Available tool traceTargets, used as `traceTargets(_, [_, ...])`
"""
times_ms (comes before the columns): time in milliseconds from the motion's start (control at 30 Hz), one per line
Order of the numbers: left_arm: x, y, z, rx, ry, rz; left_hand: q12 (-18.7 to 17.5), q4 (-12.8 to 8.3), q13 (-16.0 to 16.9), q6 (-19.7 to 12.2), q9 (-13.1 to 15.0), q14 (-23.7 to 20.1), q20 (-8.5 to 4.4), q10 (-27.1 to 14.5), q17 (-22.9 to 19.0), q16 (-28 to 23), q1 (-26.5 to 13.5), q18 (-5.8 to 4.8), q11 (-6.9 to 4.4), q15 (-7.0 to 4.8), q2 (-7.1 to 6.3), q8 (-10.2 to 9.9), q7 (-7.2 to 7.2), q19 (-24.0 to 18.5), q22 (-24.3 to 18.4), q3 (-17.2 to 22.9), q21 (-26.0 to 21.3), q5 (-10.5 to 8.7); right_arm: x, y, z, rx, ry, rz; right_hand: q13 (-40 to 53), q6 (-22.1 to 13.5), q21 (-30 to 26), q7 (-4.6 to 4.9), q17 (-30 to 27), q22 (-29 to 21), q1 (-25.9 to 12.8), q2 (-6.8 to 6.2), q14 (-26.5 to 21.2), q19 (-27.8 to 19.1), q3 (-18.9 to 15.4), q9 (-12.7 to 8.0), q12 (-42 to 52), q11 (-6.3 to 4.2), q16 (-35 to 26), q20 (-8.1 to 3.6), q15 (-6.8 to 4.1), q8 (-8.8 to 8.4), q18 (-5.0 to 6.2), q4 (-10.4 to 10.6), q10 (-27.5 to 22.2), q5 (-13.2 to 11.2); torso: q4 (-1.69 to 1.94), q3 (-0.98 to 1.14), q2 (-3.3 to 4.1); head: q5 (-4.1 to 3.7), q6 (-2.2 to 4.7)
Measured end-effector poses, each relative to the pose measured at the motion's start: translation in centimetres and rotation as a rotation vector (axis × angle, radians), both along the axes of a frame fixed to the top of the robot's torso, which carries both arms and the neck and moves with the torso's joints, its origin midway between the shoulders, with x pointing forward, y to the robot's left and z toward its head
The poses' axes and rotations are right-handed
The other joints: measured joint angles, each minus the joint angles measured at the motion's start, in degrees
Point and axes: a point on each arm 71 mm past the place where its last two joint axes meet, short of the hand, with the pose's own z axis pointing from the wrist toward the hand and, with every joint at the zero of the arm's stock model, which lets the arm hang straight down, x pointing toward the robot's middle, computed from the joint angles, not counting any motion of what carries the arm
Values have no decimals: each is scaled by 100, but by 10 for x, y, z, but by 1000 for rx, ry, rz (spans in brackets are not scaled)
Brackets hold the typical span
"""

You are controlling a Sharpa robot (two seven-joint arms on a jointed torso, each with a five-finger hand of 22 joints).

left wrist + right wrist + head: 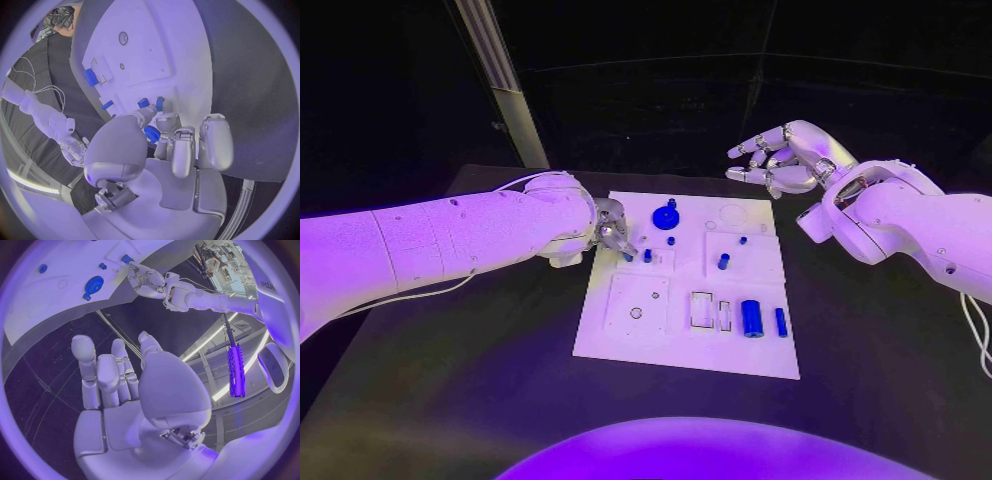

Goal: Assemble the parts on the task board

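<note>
The white task board lies mid-table. My left hand reaches over its left edge, and its thumb and a fingertip pinch a small blue part low on the board; the same part sits just past the fingertips. A round blue gear-like part lies a little beyond that hand, untouched. More blue parts stand further right: short pegs and a thick cylinder. My right hand hovers above the board's far right corner, fingers apart, holding nothing.
The black table surrounds the board with bare room in front and to the right. A pale upright post stands behind the far left corner. Thin white cables hang off my right arm.
</note>
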Motion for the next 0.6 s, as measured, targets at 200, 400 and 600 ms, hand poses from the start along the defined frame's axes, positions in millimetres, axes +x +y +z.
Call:
traceTargets(200, [2, -1, -1, 7, 4, -1, 0, 49, 15, 50, -1, 0, -17, 10, 0, 0, -59, 0, -10, 0, -45, 12, -12, 17, 0, -19, 0, 0, 0, 0, 0, 0, 0, 1, 0, 0, 0, 0, 0, 0, 0, 0, 0, 0, 0, 0, 0, 0, 0, 0, 0, 0, 0, 0, 0, 0, 0, 1, 0, -1, -10])
traceTargets(400, [3, -2, -1, 13, 10, -2, 0, 65, 21, 60, -1, 0, -17, 29, 0, 0, -114, 0, -29, 0, -53, 34, -22, 17, 0, -35, 0, 0, 0, 0, 0, 0, 0, 1, 1, 0, 0, 0, 0, 1, 0, 0, 0, 0, 0, 0, 0, 0, 0, 0, 0, 0, 0, 0, 0, 0, -1, 1, 0, -8, -18])
traceTargets(600, [3, -3, -2, 19, 16, -4, 0, 122, 20, 81, 7, -21, -16, 30, 0, 0, -188, 0, -29, -21, -106, 34, -43, 17, 0, -92, 0, 0, -1, 0, 0, 0, 0, 2, 1, 0, 0, 0, 0, 1, 0, 0, 0, 0, 0, 0, 0, 0, 0, 0, 0, 0, 0, 0, 0, 0, -1, 1, -1, -13, -24])
